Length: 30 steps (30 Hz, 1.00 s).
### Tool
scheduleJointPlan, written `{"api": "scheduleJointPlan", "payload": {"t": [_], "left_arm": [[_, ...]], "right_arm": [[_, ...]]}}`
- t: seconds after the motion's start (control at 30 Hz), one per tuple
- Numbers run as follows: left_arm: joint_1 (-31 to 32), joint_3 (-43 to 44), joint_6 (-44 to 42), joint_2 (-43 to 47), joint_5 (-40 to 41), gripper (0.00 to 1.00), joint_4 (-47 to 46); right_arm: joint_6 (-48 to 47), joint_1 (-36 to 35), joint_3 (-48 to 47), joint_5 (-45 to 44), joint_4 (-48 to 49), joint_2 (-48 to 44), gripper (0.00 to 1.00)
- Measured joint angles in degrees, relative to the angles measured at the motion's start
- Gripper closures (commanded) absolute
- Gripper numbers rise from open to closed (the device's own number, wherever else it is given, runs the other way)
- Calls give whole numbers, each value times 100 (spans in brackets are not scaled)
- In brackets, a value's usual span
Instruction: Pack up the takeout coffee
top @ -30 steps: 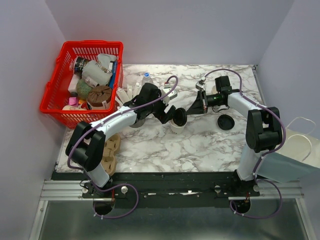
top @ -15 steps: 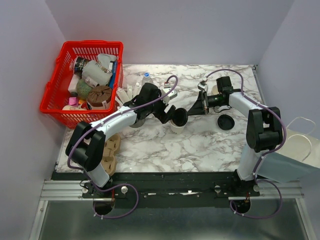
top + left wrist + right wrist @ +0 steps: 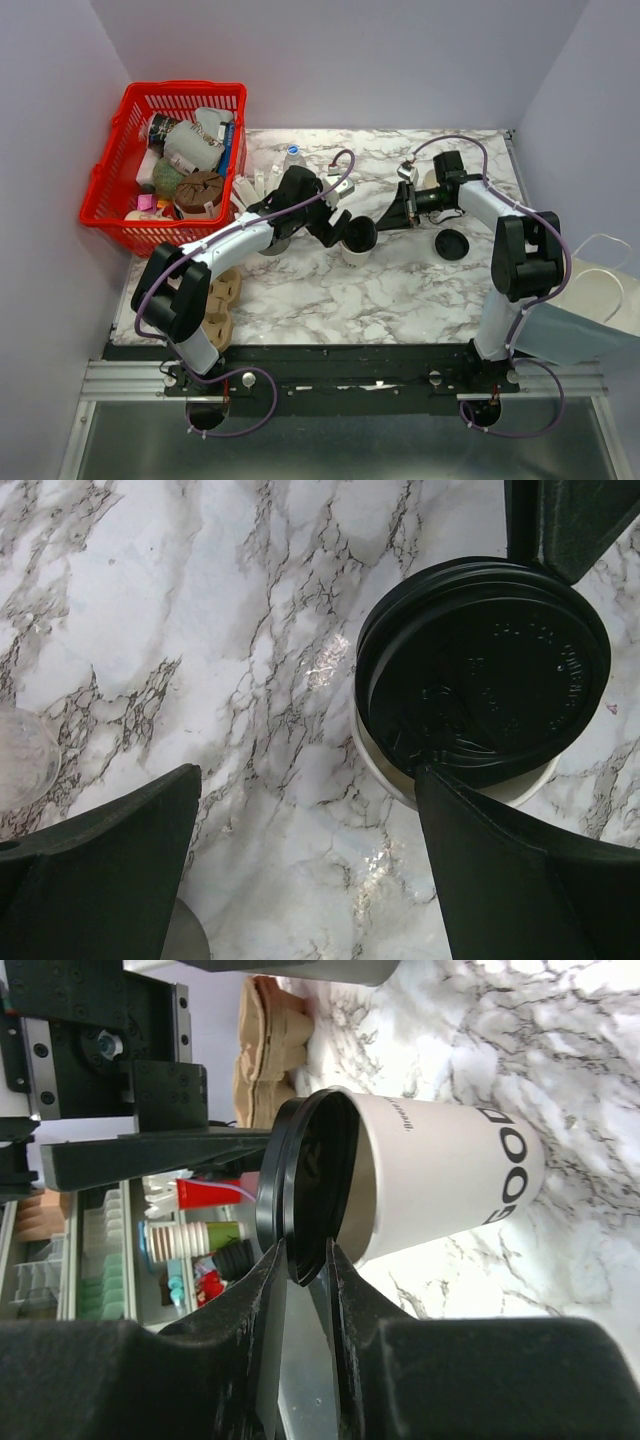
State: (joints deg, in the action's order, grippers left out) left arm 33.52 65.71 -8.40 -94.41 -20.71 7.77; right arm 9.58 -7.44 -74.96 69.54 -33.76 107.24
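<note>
Right wrist view: the round black plastic lid (image 3: pixel 305 1185) is seen tilted on the rim of the cream-white paper cup (image 3: pixel 450 1170), which stands near the middle of the marble table (image 3: pixel 560 1050). The lid's edge is bracketed by the right gripper (image 3: pixel 307 1250), its jaws narrowly parted; whether it is pinched cannot be told. The left gripper (image 3: pixel 305 775) is spread wide beside the cup, gripping nothing. Released unseated, the lid could slide off; pressed sideways, the unbraced cup could be toppled.

Cream-white paper cup (image 3: pixel 450 1170), black print on its wall, stands upright mid-bench. Its round black lid (image 3: pixel 485 670) rests tilted on the rim, unseated, one edge raised. A second black lid (image 3: pixel 451 243) lies flat nearby, to its right.
</note>
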Motion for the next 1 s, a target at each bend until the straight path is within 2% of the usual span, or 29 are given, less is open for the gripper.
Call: {"api": "scheduleJointPlan", "payload": {"t": [0.23, 0.57, 1.0], "left_arm": [[-2, 7, 63, 0, -63, 5, 0], [0, 15, 229, 0, -131, 5, -15], [0, 15, 341, 2, -245, 5, -63]], "right_arm": [[-219, 35, -103, -258, -225, 24, 68], [-393, 42, -179, -549, -352, 101, 61], [-522, 42, -192, -737, -424, 205, 60]]}}
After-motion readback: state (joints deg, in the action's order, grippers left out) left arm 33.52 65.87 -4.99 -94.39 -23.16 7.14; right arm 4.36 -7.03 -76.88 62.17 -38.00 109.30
